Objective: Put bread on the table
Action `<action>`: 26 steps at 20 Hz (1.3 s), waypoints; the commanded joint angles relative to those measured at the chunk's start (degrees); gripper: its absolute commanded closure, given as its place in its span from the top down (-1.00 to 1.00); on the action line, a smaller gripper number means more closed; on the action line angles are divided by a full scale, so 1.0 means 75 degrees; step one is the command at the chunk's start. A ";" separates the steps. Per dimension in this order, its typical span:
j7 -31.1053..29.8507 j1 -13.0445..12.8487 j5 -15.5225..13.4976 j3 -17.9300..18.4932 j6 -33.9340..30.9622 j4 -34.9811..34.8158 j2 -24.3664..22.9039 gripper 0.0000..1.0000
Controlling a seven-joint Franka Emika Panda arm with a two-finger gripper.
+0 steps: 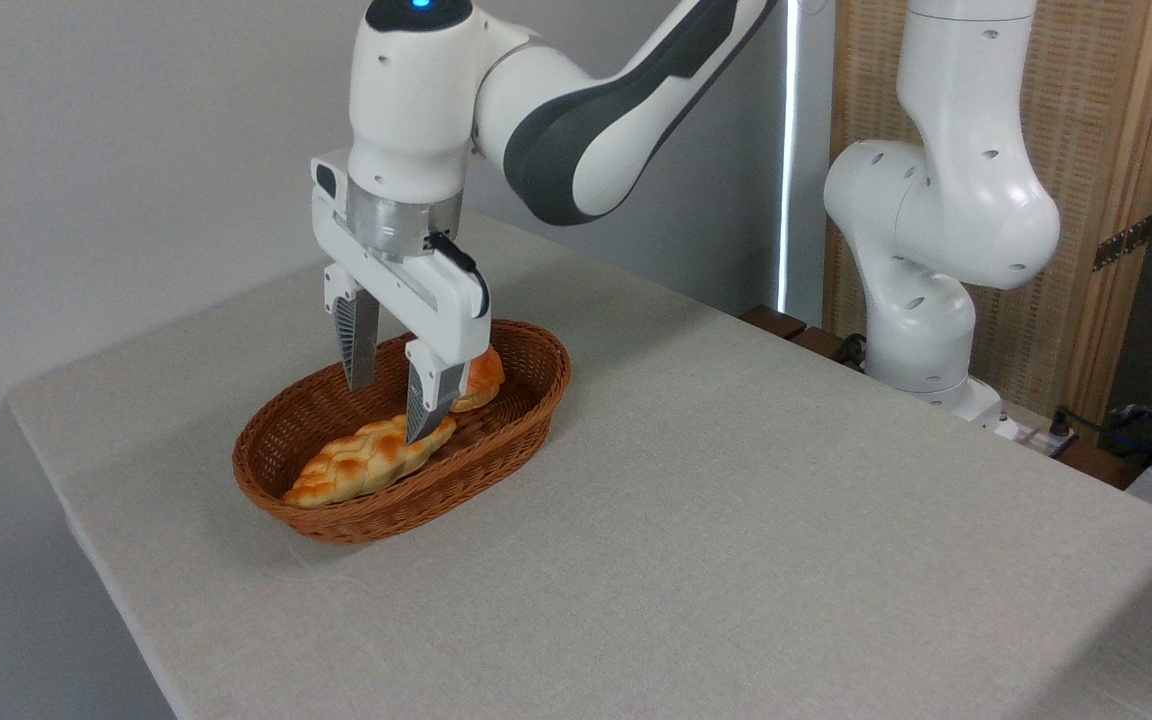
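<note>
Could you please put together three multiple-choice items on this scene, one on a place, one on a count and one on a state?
1. Where does the bread lie?
A. in the wicker basket
B. on the bare table
C. held clear in the air

2. How many baked items are in the basket?
A. one
B. two
C. four

3. How does the gripper stand?
A. shut on the bun
B. open above the basket
C. open, resting on the cloth

Answers: 1 A, the braided loaf rests inside the rim; 2 B, loaf plus bun; 3 B, a clear gap separates its fingers.
</note>
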 commanded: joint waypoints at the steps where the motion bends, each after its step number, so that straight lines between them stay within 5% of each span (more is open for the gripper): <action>1: -0.0020 -0.0026 0.0140 -0.0050 0.0233 -0.0026 0.0090 1.00; 5: -0.0031 -0.0038 0.0562 -0.0120 0.0244 -0.0026 0.0207 1.00; 22: -0.0066 -0.0178 0.0808 -0.0261 0.0759 -0.0026 0.0711 0.97; 26: -0.0055 -0.0178 0.0808 -0.0261 0.0936 -0.0026 0.0782 0.43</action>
